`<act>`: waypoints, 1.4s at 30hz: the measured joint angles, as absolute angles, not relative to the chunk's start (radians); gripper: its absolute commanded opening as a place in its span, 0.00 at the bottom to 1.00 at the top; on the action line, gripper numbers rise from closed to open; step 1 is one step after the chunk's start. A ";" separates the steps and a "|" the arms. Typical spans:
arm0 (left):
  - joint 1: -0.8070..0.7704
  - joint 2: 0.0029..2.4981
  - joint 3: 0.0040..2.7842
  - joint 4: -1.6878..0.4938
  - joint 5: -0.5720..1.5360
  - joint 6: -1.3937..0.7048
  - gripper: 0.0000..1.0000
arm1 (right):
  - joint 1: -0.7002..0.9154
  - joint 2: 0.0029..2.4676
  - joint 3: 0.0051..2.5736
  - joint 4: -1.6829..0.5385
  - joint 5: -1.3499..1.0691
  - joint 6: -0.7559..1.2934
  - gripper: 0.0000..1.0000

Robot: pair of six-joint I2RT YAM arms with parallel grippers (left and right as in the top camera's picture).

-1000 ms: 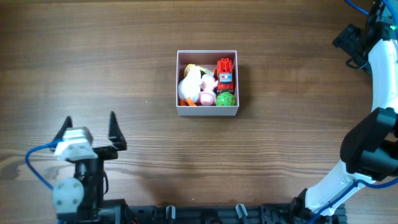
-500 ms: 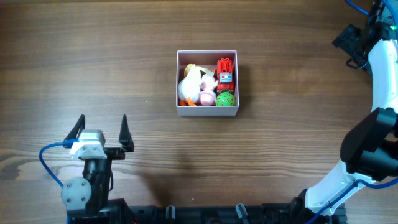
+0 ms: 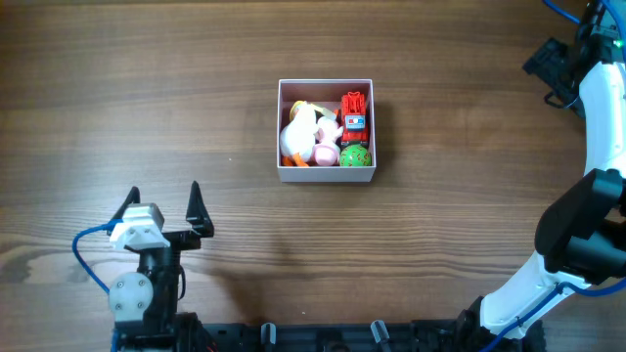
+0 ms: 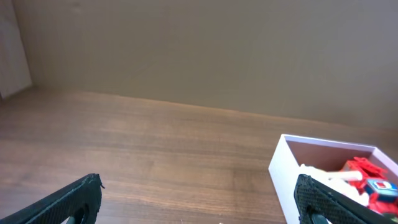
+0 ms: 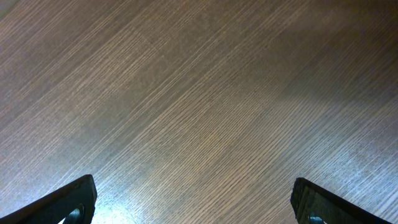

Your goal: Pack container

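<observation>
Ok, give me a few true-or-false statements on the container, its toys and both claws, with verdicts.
1. The container stands upright with toys inside. True.
2. The left claw is shut on a toy. False: it is open, empty and apart from the container.
3. A green ball lies beside a red toy in the container. True.
4. The right claw is open above the wooden table, holding nothing. True.
5. One toy lies loose on the table. False: the toys in view all sit in the container.
</observation>
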State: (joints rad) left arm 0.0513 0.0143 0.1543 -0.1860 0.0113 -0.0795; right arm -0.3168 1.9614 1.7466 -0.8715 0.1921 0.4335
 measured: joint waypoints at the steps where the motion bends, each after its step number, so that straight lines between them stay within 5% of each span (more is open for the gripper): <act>1: 0.051 0.014 0.138 -0.173 0.010 -0.091 1.00 | -0.317 1.961 1.747 -0.870 0.192 0.434 1.00; 42: 0.051 0.014 0.012 -0.074 -0.003 -0.133 1.00 | -0.317 1.961 1.747 -0.867 0.192 0.434 1.00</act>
